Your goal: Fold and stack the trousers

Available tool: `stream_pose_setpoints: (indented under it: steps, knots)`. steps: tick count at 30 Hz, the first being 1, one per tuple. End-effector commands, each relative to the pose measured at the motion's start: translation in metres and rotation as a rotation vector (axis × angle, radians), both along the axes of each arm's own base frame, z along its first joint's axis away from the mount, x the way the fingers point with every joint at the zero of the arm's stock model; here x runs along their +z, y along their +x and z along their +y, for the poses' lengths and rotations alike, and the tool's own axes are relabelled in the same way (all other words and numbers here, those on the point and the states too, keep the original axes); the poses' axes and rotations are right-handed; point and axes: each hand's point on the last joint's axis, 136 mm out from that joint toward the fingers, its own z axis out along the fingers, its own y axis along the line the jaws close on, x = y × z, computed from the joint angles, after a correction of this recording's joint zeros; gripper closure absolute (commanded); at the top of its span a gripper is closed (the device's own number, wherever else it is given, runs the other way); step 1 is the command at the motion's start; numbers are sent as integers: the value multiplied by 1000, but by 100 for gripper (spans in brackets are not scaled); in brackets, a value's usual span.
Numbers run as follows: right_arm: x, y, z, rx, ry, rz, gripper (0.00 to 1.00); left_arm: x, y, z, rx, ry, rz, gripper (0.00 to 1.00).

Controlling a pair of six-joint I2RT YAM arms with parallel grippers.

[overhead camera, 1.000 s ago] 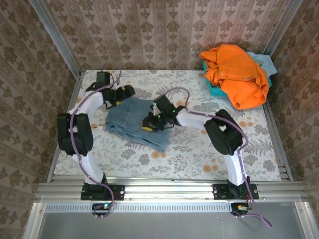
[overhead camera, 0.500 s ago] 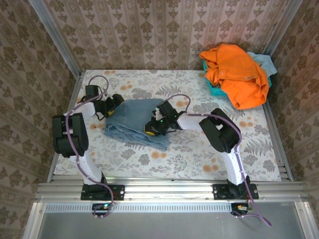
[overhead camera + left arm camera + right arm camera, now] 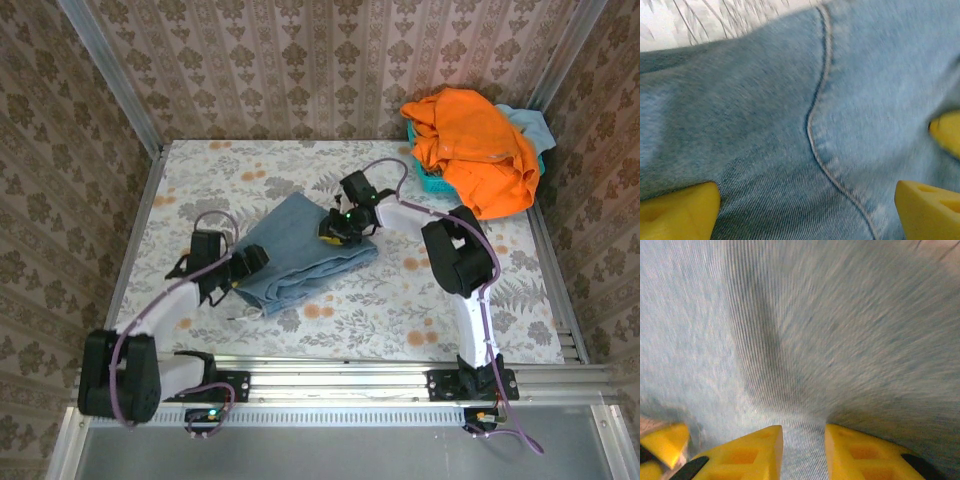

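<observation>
The trousers (image 3: 300, 250) lie folded into a slanted light-blue denim bundle in the middle of the floral table (image 3: 430, 300). My left gripper (image 3: 250, 262) is at their near-left edge. In the left wrist view its yellow fingers (image 3: 680, 210) stand wide apart and open over the denim (image 3: 765, 125), where a curved seam runs. My right gripper (image 3: 335, 228) is on the far-right part of the bundle. In the right wrist view this right gripper (image 3: 802, 450) is partly open around a ridge of the trousers (image 3: 805, 340), with wrinkles fanning out from the fingers.
A teal basket (image 3: 432, 176) at the back right holds a bright orange garment (image 3: 475, 150) and a pale turquoise cloth (image 3: 527, 124). Patterned walls close in the table on three sides. A metal rail (image 3: 340, 380) runs along the near edge.
My left arm swung from the far left side of the trousers to their near-left edge. The right gripper drew back to the right, and the bundle turned and shifted that way.
</observation>
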Motion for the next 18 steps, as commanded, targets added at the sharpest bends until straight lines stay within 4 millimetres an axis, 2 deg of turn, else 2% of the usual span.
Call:
stream_pose_setpoints:
  steps: [1, 4, 7, 9, 11, 14, 18]
  knots:
    - [1, 10, -28, 11, -111, -1, 68, -24, -53, 0, 47, 22, 170, 10]
    - [36, 12, -26, 42, -95, -65, 67, 4, -66, -7, 5, 14, 114, 9]
    - [68, -1, -19, 50, -59, -104, 68, 41, -68, -5, -16, 14, 38, 7]
    - [80, -25, -3, 72, -43, -125, 71, 61, -65, -3, -35, 36, -5, 7]
    - [89, -53, 25, 100, 6, -144, 76, 72, -57, -2, -49, 67, -31, 6]
    - [88, -95, 70, 138, 101, -130, 85, 76, -37, 1, -39, 94, -43, 6]
    - [62, -134, 112, 176, 147, -63, 97, 83, -1, 11, 18, 77, -80, 7]
